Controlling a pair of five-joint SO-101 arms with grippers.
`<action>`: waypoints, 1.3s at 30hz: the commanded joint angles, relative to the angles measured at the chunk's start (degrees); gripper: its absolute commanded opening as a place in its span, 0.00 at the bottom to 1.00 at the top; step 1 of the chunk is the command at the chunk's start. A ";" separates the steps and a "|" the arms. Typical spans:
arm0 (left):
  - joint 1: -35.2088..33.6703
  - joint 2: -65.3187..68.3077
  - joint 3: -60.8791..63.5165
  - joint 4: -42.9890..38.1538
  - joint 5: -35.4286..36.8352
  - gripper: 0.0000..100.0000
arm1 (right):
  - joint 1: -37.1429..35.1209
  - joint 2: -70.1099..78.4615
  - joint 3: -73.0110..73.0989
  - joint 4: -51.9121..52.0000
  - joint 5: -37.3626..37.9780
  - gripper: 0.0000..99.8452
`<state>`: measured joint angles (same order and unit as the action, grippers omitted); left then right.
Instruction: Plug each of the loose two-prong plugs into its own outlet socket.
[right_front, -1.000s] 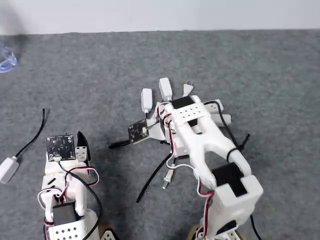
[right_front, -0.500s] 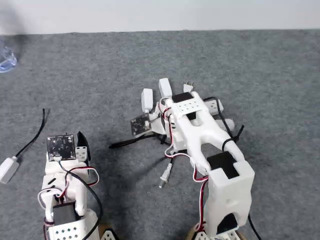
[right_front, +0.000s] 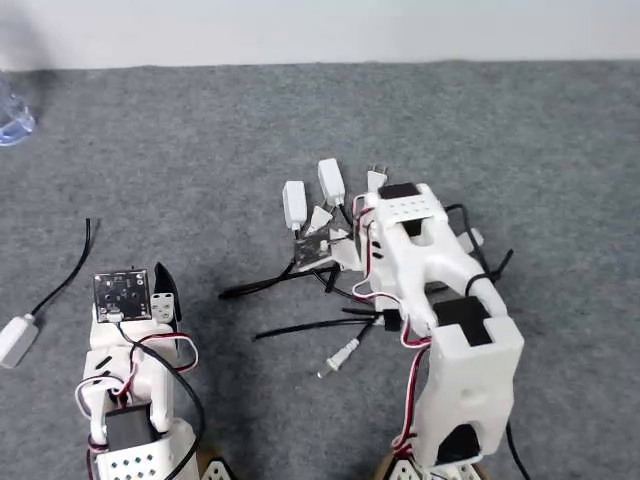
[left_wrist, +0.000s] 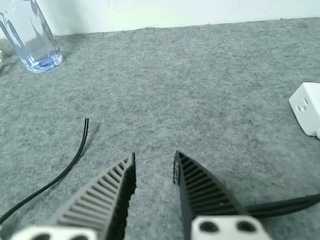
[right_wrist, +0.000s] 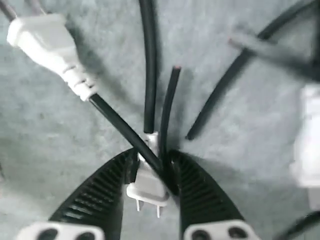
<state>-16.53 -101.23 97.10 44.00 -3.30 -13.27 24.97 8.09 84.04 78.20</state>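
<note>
We have a black cord clamped between the fingers of the right gripper (right_wrist: 152, 159). A white two-prong plug beneath it is in line with the fingers, prongs point back at the wrist, and its black cord (right_wrist: 148, 65) runs out ahead over the grey mat (right_wrist: 60, 130). A second white plug (right_wrist: 47, 37) lies near, its cord crossing the first one. We see the left gripper (left_wrist: 154, 160) slightly parted on nothing, with a white outlet socket (left_wrist: 306, 107) on the mat ahead.

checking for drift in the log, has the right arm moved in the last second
Yes. In the high view the right arm has swung rightward, away from the white block, which stayed put. Its claw grips a black cord.
</note>
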 joint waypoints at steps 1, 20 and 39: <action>0.00 -0.53 -0.48 -0.44 -0.44 0.12 | 1.98 -3.74 -6.15 4.44 -8.44 0.01; 0.53 -0.53 -0.48 -0.44 -0.44 0.12 | 22.46 -29.93 -32.97 18.77 -16.97 0.01; 2.37 -0.26 -0.48 -0.44 -0.53 0.12 | 61.67 -17.19 -31.47 8.48 -3.69 0.01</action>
<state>-14.51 -101.23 97.10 44.00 -3.30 44.04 5.63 -23.82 96.18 72.22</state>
